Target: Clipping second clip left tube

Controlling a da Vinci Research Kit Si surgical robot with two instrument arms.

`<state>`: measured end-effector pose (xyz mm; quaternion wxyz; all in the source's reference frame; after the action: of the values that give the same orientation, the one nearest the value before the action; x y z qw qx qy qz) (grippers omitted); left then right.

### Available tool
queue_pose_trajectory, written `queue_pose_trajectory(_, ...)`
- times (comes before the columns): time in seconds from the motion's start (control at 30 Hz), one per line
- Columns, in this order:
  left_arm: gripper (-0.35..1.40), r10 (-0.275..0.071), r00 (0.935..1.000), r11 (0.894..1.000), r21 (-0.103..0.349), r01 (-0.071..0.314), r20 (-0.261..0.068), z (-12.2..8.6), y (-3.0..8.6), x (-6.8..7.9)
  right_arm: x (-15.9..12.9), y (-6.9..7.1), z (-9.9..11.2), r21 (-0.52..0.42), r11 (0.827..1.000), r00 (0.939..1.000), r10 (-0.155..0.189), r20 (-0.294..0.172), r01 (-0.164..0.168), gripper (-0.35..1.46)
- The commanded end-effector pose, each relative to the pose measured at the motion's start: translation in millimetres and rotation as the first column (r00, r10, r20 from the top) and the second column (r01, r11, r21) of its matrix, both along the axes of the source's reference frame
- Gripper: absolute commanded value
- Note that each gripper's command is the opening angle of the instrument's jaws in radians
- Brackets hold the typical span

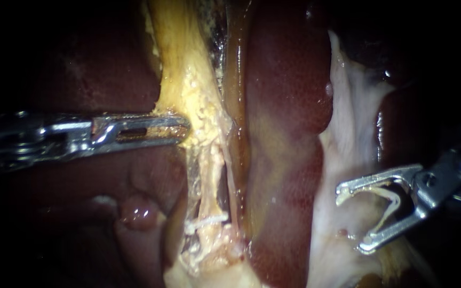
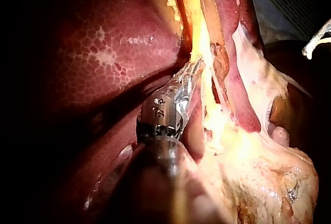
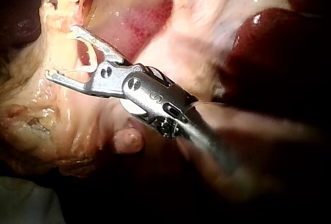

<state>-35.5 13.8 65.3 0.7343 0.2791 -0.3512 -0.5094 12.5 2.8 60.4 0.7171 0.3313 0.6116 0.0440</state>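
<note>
the left instrument point(image 1: 185, 128) is cut off by the endoscope view's edge, its shaft blurred, and its tip is buried in the yellow tissue point(image 1: 188, 80); the left wrist view hides that tip the same way. the right instrument point(image 1: 352, 220) is lost in darkness only further back, along its shaft. the thin clip point(image 1: 388, 205) it carries is hard to separate from the pale tissue point(image 1: 348, 133) behind.

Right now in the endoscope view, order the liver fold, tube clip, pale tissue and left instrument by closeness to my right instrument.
1. Pale tissue, just behind the right instrument and its loaded clip.
2. Liver fold, centre.
3. Tube clip, beyond the fold.
4. Left instrument, far left.
</note>
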Motion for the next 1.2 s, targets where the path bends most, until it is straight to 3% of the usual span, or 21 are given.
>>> queue_pose_trajectory(0.03, -0.35, -0.001, 1.0, 1.0, 0.0, 0.001, -0.001, 0.0, 0.0, 0.0, 0.0, 0.0, 0.0, 0.0, 1.0, 1.0, -0.001, 0.0, 0.001, 0.59)
queue_pose_trajectory(0.3, -0.35, 0.002, 1.0, 1.0, 0.004, -0.002, 0.002, -1.0, 0.2, 0.6, 0.4, -0.3, 0.1, -0.003, 1.0, 1.0, 0.0, 0.0, 0.0, 0.59)
queue_pose_trajectory(0.57, -0.35, -0.016, 0.9999, 1.0, 0.0, 0.016, 0.005, -6.0, 1.1, 3.3, 3.0, -1.3, 1.0, 0.006, 1.0, 0.9999, 0.006, 0.01, -0.006, 0.58)
queue_pose_trajectory(0.77, -0.35, -0.022, 0.9997, 1.0, -0.014, 0.022, 0.007, -7.7, 1.4, 4.4, 5.1, -1.9, 1.6, 0.164, 0.986, 0.9968, 0.02, 0.078, -0.033, 0.57)
queue_pose_trajectory(0.83, -0.35, -0.019, 0.9998, 1.0, -0.019, 0.019, 0.01, -8.0, 1.5, 4.6, 6.1, -2.1, 1.9, 0.195, 0.98, 0.9943, 0.011, 0.106, -0.031, 0.56)
queue_pose_trajectory(0.93, -0.35, -0.019, 0.9998, 1.0, -0.018, 0.019, 0.01, -8.3, 1.4, 4.7, 7.8, -2.4, 2.6, 0.218, 0.976, 0.9884, -0.009, 0.152, -0.024, 0.55)
queue_pose_trajectory(1.2, -0.35, -0.019, 0.9998, 1.0, -0.021, 0.019, 0.012, -9.3, 1.3, 4.9, 12.9, -2.4, 6.1, 0.288, 0.955, 0.9792, 0.009, 0.203, -0.068, 0.55)
